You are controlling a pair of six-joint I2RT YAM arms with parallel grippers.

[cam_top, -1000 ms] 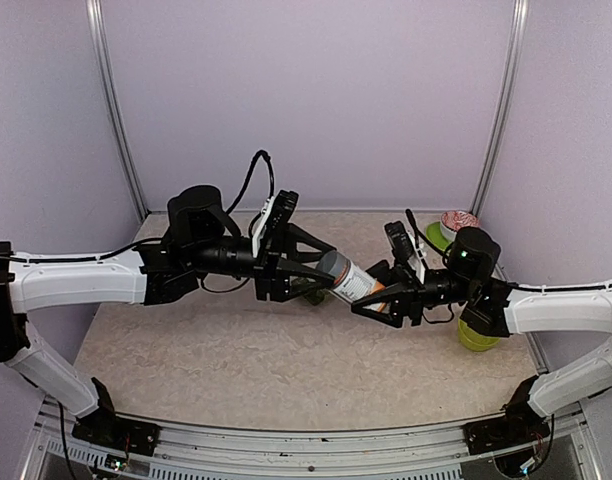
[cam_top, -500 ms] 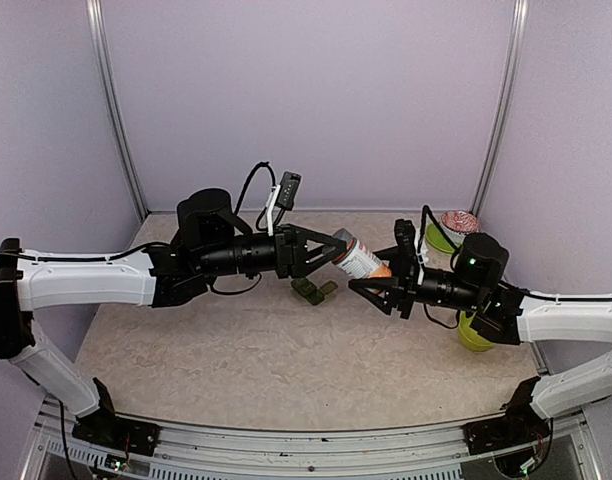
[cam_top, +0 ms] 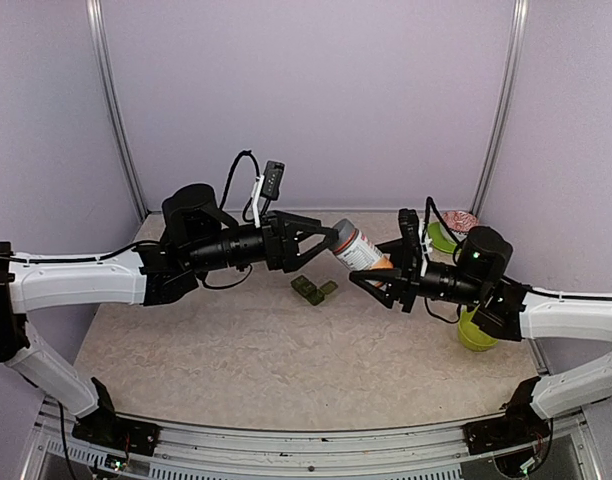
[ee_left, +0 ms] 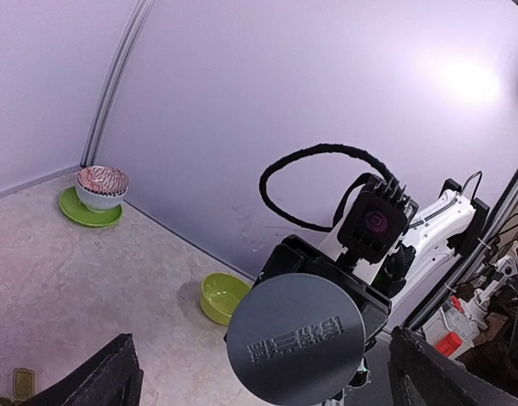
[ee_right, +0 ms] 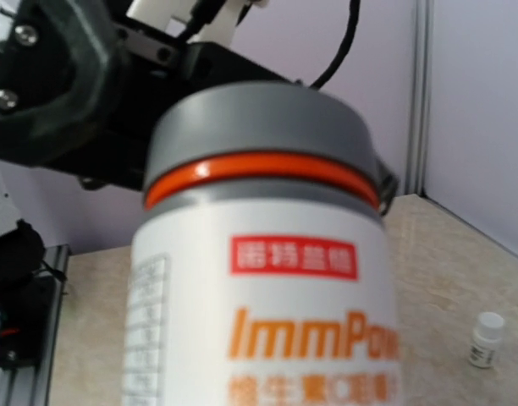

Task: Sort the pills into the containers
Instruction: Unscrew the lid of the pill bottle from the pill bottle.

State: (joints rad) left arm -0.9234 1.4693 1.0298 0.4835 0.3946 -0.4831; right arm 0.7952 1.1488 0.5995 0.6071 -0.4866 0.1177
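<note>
Two arms meet in the air at the middle of the top view, and the weak point lies between them. Left of centre, the left gripper has its jaws wide apart. In its wrist view the fingers sit in the two lower corners, and the grey cap lies between them untouched. Just right of that, the pill bottle hangs tilted above the table with its cap toward the left arm. The right gripper is clamped on the bottle's white body, the only hold it has.

Whether the cap is loose or tight cannot be told. If it is loose, a tip or jolt from the right arm could drop it and spill pills across the table, near the small green box below rather than into a container. If the left jaws close off-centre, they could push the bottle askew in the right claw's grip. The green bowl at lower right lies well apart from the bottle.
</note>
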